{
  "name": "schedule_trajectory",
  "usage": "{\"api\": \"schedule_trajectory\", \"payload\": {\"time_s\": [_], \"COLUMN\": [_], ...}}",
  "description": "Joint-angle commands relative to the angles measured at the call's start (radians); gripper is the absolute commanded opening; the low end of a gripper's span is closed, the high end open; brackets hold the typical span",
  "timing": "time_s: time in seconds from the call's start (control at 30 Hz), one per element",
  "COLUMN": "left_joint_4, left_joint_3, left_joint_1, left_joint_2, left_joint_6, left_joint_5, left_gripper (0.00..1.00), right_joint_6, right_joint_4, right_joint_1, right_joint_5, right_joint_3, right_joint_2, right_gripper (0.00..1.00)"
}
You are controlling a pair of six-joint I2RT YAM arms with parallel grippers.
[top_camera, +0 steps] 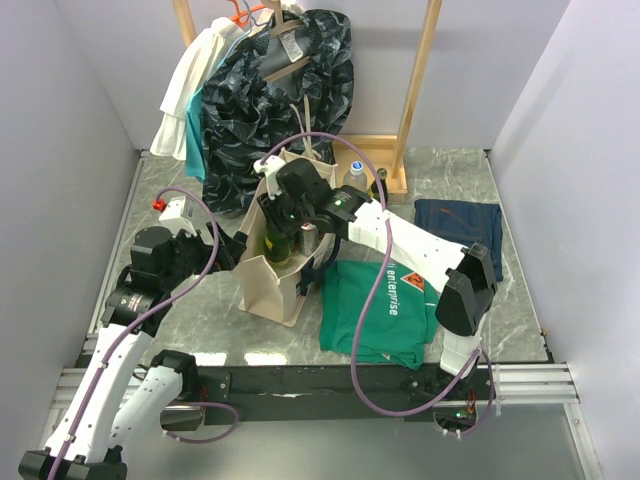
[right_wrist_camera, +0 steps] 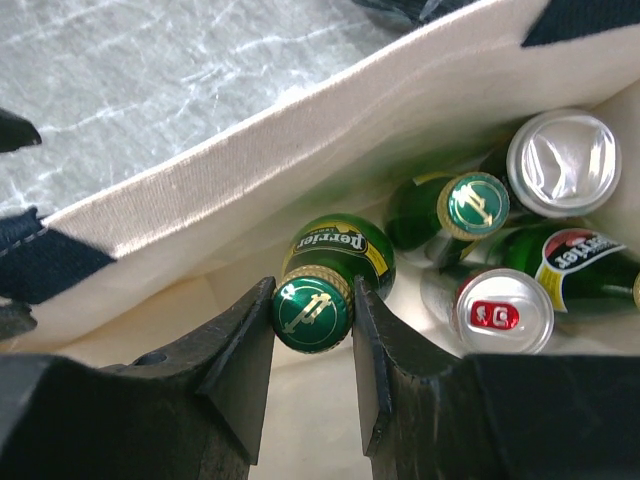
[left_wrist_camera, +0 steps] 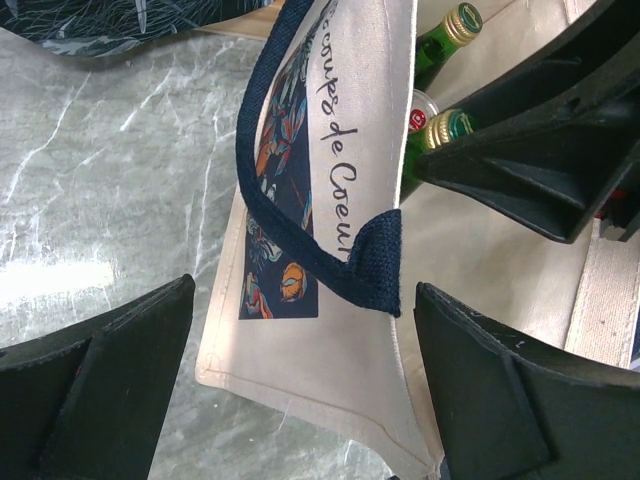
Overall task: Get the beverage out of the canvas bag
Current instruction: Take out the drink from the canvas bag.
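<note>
— Marble worktop [top_camera: 210, 320], canvas bag [top_camera: 268, 275] standing on it. Where's the drink?
— Inside the bag: the right gripper [right_wrist_camera: 312, 325] has its jaws pinched on the cap of a Perrier bottle [right_wrist_camera: 325, 280]. The left gripper [left_wrist_camera: 300, 370] has jaws wide astride the bag's edge, gripping nothing.
— Risk?
— Smooth cap may slip, or the unheld bag lifts along and tips.

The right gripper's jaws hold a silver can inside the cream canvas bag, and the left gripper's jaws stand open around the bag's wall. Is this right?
Not a can: the right wrist view shows the jaws of the right gripper on the green-capped green glass Perrier bottle in the cream canvas bag. The left gripper is as stated.
</note>
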State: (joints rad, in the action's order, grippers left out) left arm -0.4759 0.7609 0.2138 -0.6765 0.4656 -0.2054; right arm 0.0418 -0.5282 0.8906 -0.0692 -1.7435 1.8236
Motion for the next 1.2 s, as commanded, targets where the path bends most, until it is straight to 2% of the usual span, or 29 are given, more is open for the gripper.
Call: {"api": "schedule_trajectory", "payload": {"time_s": [0.0, 0.17, 0.2, 0.8, 1.17], "left_joint_4": [0.030, 0.039, 0.039, 0.043, 0.033], "left_joint_3": [0.003, -0.003, -0.005, -0.008, -0.003], "left_joint_1": [0.004, 0.004, 0.004, 0.004, 0.004], "left_joint_2": [0.005, 0.015, 0.015, 0.052, 0.084], "left_joint_6": [0.002, 0.001, -0.001, -0.001, 0.008], "left_joint_5": [0.001, -0.002, -0.009, -0.028, 0.017], "left_gripper": [0.98, 1.00, 0.97, 0.96, 0.97], "right_joint_6": [-0.017, -0.016, -0.016, 0.010, 0.003], "right_joint_4": [0.062, 0.060, 0.060, 0.060, 0.045], "right_joint_1": [0.008, 0.008, 0.008, 0.022, 0.038], "right_joint_5": [-0.006, -0.015, -0.017, -0.011, 0.023], "right_joint_3": [-0.103, -0.090, -0.091, -0.094, -0.067], "right_joint_2": [-0.093, -0.121, -0.124, -0.167, -0.202], "right_gripper": [0.00, 0.00, 0.00, 0.00, 0.00]}}
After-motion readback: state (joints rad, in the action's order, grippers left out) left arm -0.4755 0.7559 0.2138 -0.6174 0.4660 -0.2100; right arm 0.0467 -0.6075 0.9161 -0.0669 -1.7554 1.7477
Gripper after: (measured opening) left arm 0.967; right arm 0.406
